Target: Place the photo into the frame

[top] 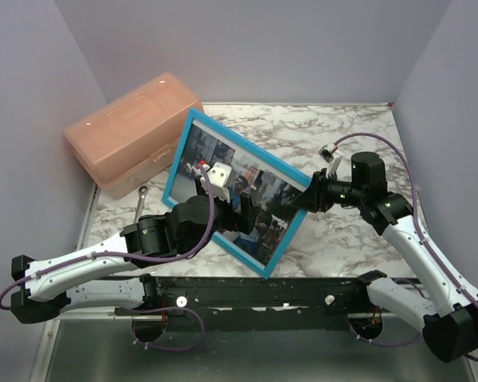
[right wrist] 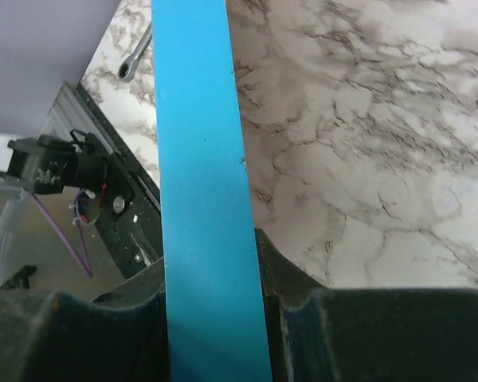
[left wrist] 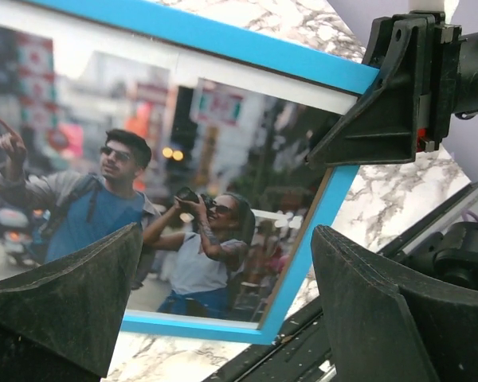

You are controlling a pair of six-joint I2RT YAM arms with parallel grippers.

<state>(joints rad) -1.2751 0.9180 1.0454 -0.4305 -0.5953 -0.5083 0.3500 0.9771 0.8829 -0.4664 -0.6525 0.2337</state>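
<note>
Found the frame (top: 251,146) blue face up at mid-table, turned askew, near corner reaching the black base rail (top: 247,290). Not lying flat but held up by the right gripper.

Saw the photo (left wrist: 183,159) inside the blue border, print side up: man in a blue shirt pointing, second person raising a camera.

Recorded the right fingers (right wrist: 319,326) clenched on the frame's right-hand rail, one on each side of the blue strip.

Recorded the left fingers (left wrist: 64,294) spread wide over the photo, grasping nothing.

Logged a peach plastic lidded box (top: 135,131) at the far left of the marble-pattern table (top: 342,127), just beside the frame's far corner.

Logged a wrench (top: 141,200) on the table near the box, just left of the frame.
</note>
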